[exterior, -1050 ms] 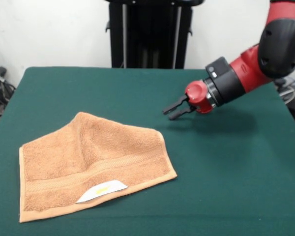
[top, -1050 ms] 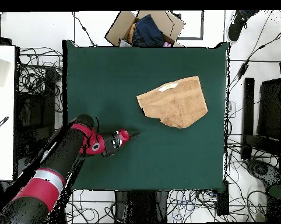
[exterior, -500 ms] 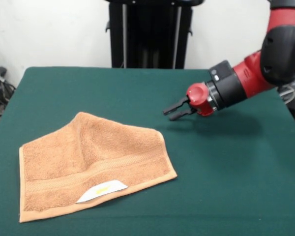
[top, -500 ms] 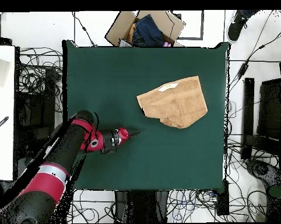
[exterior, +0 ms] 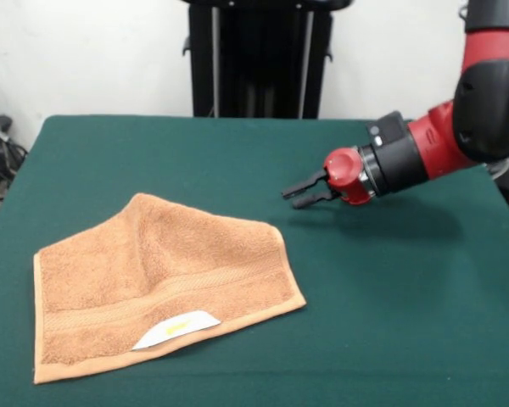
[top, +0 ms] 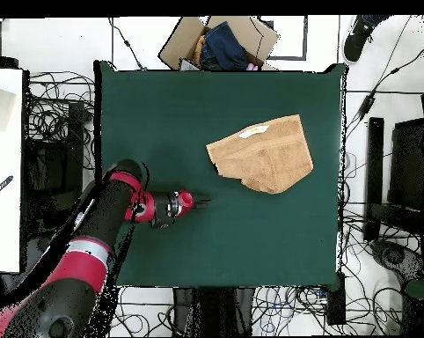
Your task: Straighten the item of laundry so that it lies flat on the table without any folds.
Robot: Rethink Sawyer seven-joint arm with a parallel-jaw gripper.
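Looking across the green surface (exterior: 195, 161), we find the orange-tan towel (exterior: 153, 284) lying toward the near left part in the front view, well apart from the gripper (exterior: 302, 188). The towel does not lie flat: a soft ridge runs down its middle from the upper peak, and its outline is an irregular shape with one slanted edge on the upper left, which suggests a corner turned under, though we cannot confirm that. A woven band crosses it near the front edge, and a white label (exterior: 176, 329) with a yellow mark sits on that edge, partly lifted. In the overhead view the towel (top: 261, 154) sits right of centre on the surface (top: 163, 106), with the label (top: 253, 132) at its upper edge. The red and black arm (exterior: 441, 140) reaches in low from the right in the front view, its wrist nearly level, and the jaws point left toward the towel. The jaws stand slightly parted, two dark fingers (exterior: 307, 181) with a narrow gap between them, and they grip nothing. The gripper hovers above the cloth-covered surface with its shadow below it. From overhead the gripper (top: 201, 202) lies down-left of the towel's nearest corner, with bare green between them. A cardboard box (top: 222, 40) holding dark fabric sits just off the surface's upper edge in the overhead view.
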